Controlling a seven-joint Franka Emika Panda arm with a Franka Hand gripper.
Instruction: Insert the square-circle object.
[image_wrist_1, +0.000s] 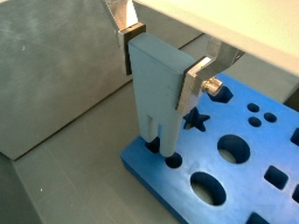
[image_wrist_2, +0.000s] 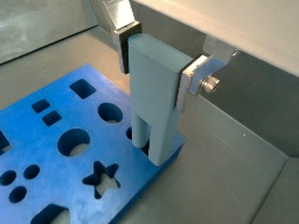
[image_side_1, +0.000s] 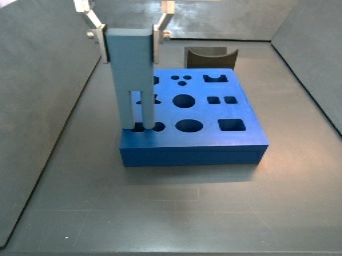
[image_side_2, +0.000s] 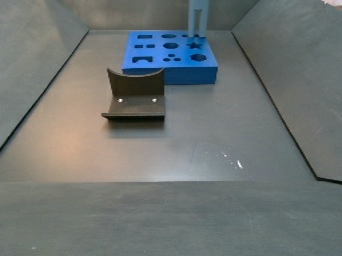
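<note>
My gripper (image_wrist_1: 163, 66) is shut on the top of a tall pale blue-grey two-pronged piece (image_wrist_1: 158, 96), also seen in a wrist view (image_wrist_2: 155, 96) and a side view (image_side_1: 130, 75). The piece stands upright with its prongs just above holes at a corner of the blue board (image_side_1: 201, 145), which has several shaped holes (image_wrist_1: 251, 149) (image_wrist_2: 47, 140) (image_side_2: 154, 62). The silver fingers (image_wrist_2: 193, 77) press both narrow edges of the piece. No small dark block shows apart from the fixture, and the square-circle object is the piece in my gripper.
The dark fixture (image_side_2: 134, 100) stands on the grey floor away from the board, and it also shows in a side view (image_side_1: 207, 55). Grey walls enclose the floor (image_side_1: 54, 150) on all sides.
</note>
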